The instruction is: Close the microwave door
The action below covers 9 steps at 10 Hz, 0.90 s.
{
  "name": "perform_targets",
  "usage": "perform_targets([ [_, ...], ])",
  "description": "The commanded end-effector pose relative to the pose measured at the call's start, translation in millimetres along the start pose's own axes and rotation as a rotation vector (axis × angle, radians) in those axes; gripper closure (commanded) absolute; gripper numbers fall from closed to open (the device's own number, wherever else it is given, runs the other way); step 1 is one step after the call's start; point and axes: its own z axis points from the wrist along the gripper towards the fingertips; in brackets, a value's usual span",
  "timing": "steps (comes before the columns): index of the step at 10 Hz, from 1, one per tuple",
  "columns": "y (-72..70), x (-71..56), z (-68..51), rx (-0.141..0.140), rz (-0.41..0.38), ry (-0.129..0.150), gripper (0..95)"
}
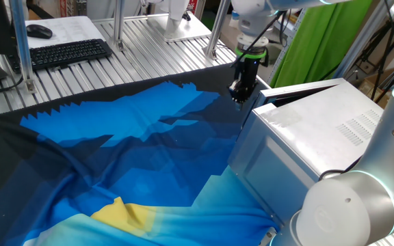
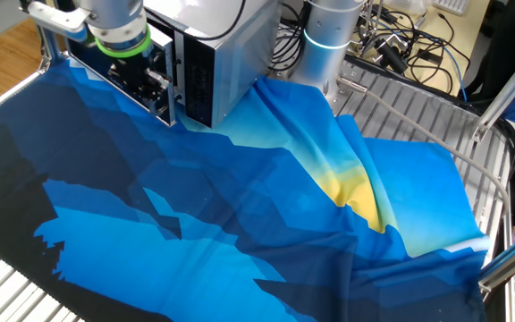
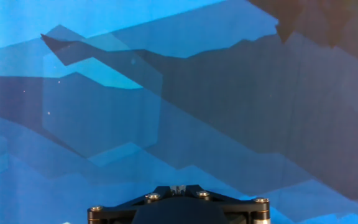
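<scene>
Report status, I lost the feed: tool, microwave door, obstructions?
Tool at door edge, jaws closed. Microwave door nearly shut. Nothing seen blocking it.

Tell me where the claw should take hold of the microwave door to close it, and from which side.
Hedged: the microwave door is a flat panel, nearly shut, with no handle visible. Rather than pinching, press its glass face near the free edge beside the claw, coming from the cloth side, toward the microwave.

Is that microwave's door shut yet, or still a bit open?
Slightly ajar. The microwave door shows a dark gap against the microwave near the gripper, seen from one fixed view.
</scene>
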Motion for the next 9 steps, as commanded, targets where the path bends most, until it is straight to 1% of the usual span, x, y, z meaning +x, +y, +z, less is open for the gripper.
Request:
perform_targets([
  [1, 2.5, 6.0, -0.7, 0.007, -0.002, 0.019, 95.0],
  [2, 3.8, 8.3, -0.4, 0.007, -0.002, 0.021, 95.0],
  [3, 4.6, 9.8, -1.9, 0.006, -0.005, 0.037, 95.0],
  [5, 4.8, 10.0, -2.4, 0.006, -0.007, 0.046, 95.0],
  [6, 4.7, 9.6, -2.7, 0.004, -0.005, 0.043, 95.0],
  [7, 4.7, 9.4, -2.7, 0.002, -0.011, 0.025, 95.0],
  [8, 4.7, 9.4, -2.7, 0.001, -0.009, 0.024, 95.0],
  [9, 4.7, 9.4, -2.7, -0.003, -0.009, 0.016, 95.0],
])
